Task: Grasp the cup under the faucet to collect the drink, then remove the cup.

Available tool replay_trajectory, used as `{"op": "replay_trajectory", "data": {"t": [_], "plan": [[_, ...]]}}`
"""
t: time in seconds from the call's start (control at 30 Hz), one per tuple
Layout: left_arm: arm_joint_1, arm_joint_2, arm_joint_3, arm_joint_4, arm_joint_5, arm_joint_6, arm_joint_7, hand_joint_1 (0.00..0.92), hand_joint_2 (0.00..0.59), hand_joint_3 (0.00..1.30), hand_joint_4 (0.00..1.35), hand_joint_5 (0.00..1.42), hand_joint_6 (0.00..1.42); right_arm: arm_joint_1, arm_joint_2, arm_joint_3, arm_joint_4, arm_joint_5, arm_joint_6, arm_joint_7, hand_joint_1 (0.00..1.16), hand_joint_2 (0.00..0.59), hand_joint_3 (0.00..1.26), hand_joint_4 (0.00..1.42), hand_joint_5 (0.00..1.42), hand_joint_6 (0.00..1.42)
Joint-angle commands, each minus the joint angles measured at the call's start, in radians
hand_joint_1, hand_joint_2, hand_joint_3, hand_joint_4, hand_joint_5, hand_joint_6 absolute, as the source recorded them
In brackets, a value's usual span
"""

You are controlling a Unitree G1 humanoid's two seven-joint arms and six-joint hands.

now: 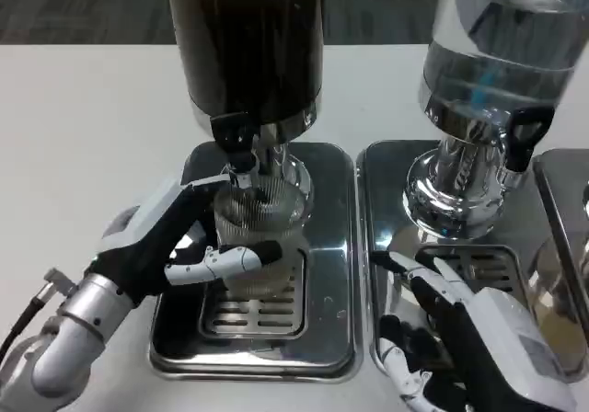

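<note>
The left hand (175,246) grips the clear ribbed cup (258,237), fingers (241,258) wrapped across its front. The cup stands on the grate of the left metal tray (175,338), directly under the faucet (237,150) of the dark drink dispenser (248,44). The right hand (460,329) rests over the near edge of the right tray (382,191), fingers apart and holding nothing, in front of the clear dispenser (497,53). Both trays sit on the white desk (83,136).
</note>
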Motion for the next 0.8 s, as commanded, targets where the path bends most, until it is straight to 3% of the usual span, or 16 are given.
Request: {"op": "replay_trajectory", "data": {"t": [0.03, 0.5, 0.8], "plan": [[0.020, 0.006, -0.013, -0.007, 0.009, 0.011, -0.033, 0.183, 0.094, 0.43, 0.43, 0.62, 0.71, -0.003, -0.005, -0.006, -0.012, 0.005, 0.006, 0.008, 0.55, 0.559, 0.18, 0.16, 0.06, 0.13], [0.041, 0.028, 0.001, -0.040, -0.014, -0.003, -0.056, 0.131, 0.066, 0.39, 0.30, 0.45, 0.46, -0.021, -0.006, -0.013, -0.016, 0.015, 0.006, 0.026, 0.55, 0.548, 0.18, 0.15, 0.08, 0.17], [0.061, 0.052, 0.011, -0.075, -0.016, 0.003, -0.050, 0.118, 0.052, 0.36, 0.24, 0.40, 0.43, -0.027, -0.008, -0.016, -0.014, 0.020, 0.005, 0.035, 0.56, 0.548, 0.19, 0.15, 0.08, 0.18]]}}
